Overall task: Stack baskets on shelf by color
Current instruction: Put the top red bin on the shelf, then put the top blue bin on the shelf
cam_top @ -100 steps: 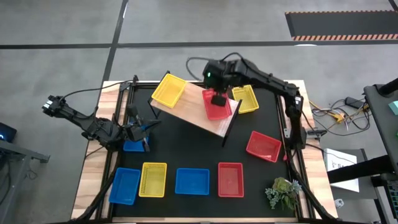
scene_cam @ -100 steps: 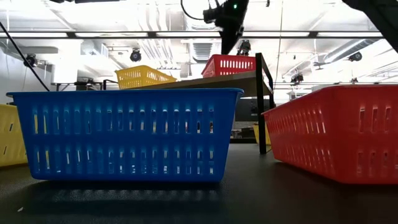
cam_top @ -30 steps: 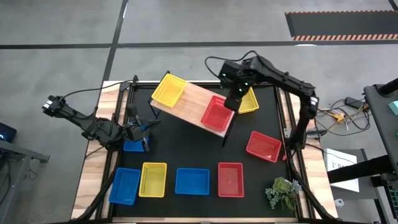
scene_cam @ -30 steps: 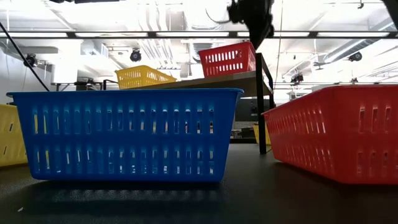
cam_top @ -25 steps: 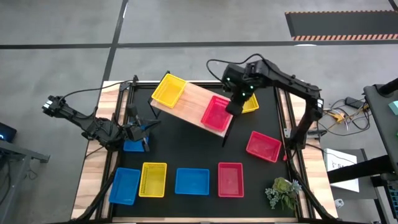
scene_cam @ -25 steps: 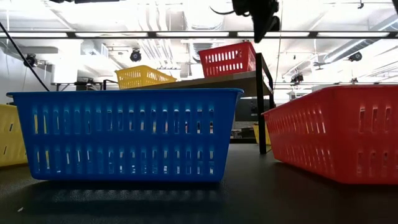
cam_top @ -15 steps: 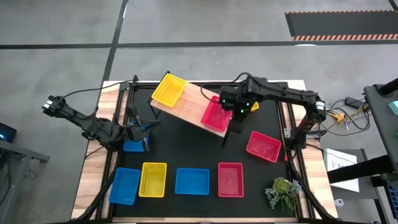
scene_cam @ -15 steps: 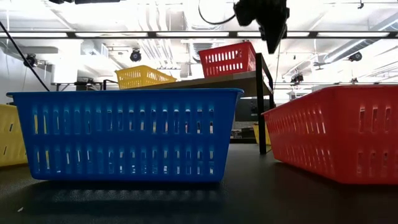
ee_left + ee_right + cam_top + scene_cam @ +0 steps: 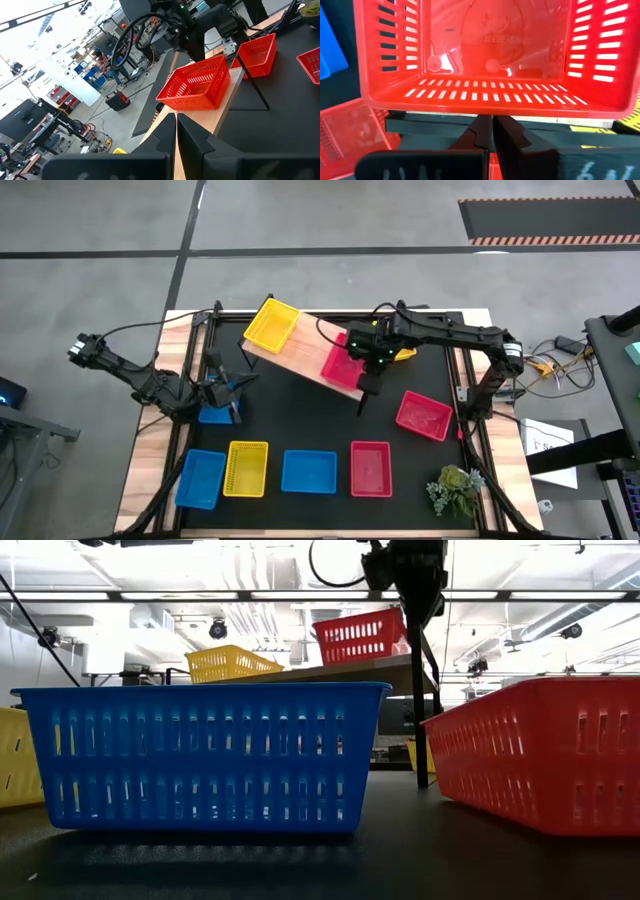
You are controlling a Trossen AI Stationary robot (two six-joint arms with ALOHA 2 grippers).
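Red basket (image 9: 344, 366) sits flat on the shelf (image 9: 300, 345) at its four-o'clock end, the right gripper (image 9: 371, 363) just beside its rim, fingers together and empty. Looks like nudging it square; next, fetching another red one (image 9: 424, 414).

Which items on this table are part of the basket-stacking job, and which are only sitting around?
Part of the job:
- shelf
- yellow basket on the shelf
- red basket on the shelf, with the right tool at its edge
- the other baskets on the table, such as the blue basket and the red basket

Lying about:
- plant at the table corner
- cables beside the table
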